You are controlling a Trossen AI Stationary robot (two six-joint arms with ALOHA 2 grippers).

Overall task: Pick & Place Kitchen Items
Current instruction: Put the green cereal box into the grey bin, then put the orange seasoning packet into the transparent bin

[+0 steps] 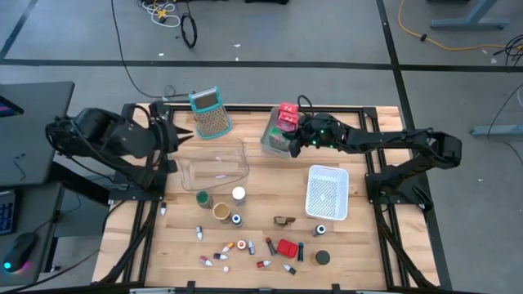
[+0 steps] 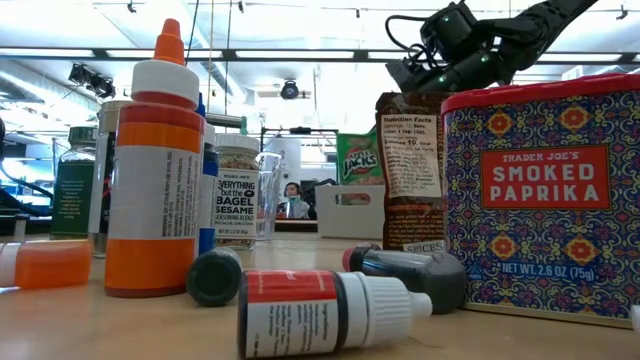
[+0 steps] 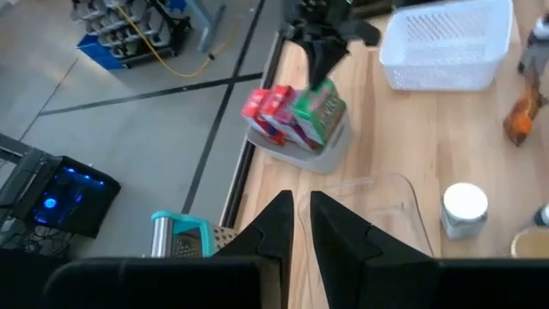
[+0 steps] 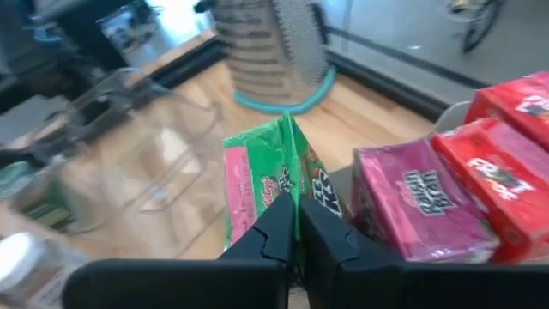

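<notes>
Right claw (image 4: 296,225) is pinched on the top edge of the green packet (image 4: 266,184), fingers nearly together since only the thin seam is between them. Packet stands upright in the grey tray (image 1: 274,140) at the worktop's far edge, next to the pink packet (image 4: 412,197) and red packet (image 4: 497,180); upright packing leaves that top seam as the only easy grab point. Can't tell if it's lifted yet or still seated.

Left claw (image 3: 298,215) is slightly open, empty, parked off the left side near the grater (image 1: 210,112), pointing over the clear bin (image 1: 214,163), out of the right arm's way.

White basket (image 1: 328,193) sits just in front of the right arm, likely drop spot for packets, my guess. Bottles, jars and the paprika tin (image 2: 545,195) are scattered on the near worktop (image 1: 261,208), untouched.

Risk: seam grip is thin, packet may swing or slip.
</notes>
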